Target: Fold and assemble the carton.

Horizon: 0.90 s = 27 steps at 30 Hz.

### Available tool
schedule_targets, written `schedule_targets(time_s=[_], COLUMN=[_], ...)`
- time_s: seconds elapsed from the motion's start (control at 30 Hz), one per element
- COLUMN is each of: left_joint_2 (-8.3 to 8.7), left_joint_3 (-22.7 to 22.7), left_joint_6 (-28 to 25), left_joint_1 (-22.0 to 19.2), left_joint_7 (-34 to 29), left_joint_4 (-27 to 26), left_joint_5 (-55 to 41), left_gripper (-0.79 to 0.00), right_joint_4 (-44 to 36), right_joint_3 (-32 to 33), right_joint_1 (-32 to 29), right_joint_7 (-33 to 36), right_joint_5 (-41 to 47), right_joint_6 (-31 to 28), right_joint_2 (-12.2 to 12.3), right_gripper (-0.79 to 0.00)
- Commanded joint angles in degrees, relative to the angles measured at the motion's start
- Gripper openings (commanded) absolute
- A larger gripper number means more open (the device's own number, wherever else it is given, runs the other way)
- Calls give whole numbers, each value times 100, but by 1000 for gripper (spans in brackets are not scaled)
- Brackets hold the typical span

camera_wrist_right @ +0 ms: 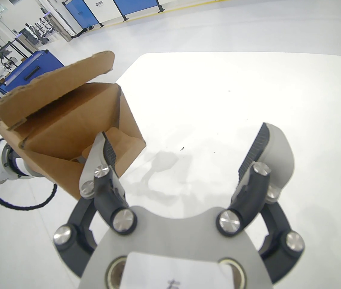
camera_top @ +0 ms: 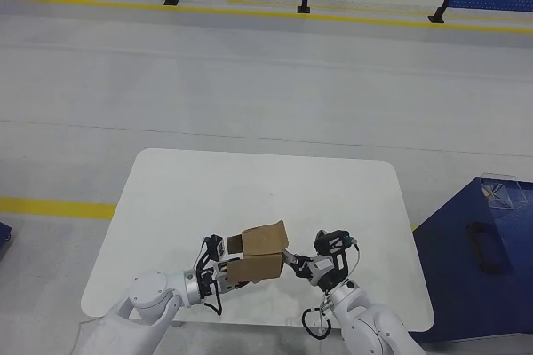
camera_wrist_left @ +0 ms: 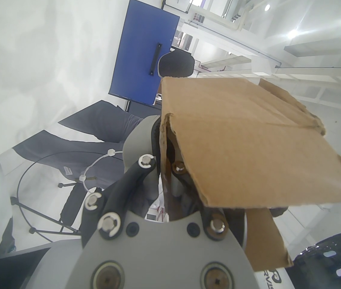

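The left tool [camera_top: 218, 258] is clamped on the brown cardboard carton [camera_top: 263, 240]; the right tool [camera_wrist_right: 185, 135] is spread wide beside it.

Carton [camera_top: 262, 240] brown, table [camera_top: 249, 186] white, cabinet [camera_top: 515, 284] blue w/ black handle [camera_top: 481, 247], floor line [camera_top: 44, 208] yellow.

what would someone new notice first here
A brown carton, its flaps partly folded, is held up over the near part of the white table. The left gripper clamps one end. The right gripper is wide open, with one finger at the carton's open end.
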Motion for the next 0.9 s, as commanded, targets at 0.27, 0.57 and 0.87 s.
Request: schedule_targets(time_s=[0.27,0.57,0.87], left_joint_2=[-9,-12,-18], left_joint_3=[21,23,20], left_joint_6=[-4,19,-3], left_joint_1=[-16,-41,-57], left_joint_7=[-20,-42,-81], left_joint_4=[13,14,85], left_joint_5=[-3,5,-45], left_gripper=[-785,-785,-785], right_joint_4=[14,38,246], right_joint_3=[-64,117,4], right_joint_1=[10,-36,8], right_joint_7=[-63,-95,26], right_joint_5=[94,235,294], right_joint_6=[4,56,19], right_joint_2=[-22,-17,-35], right_gripper=[0,0,0])
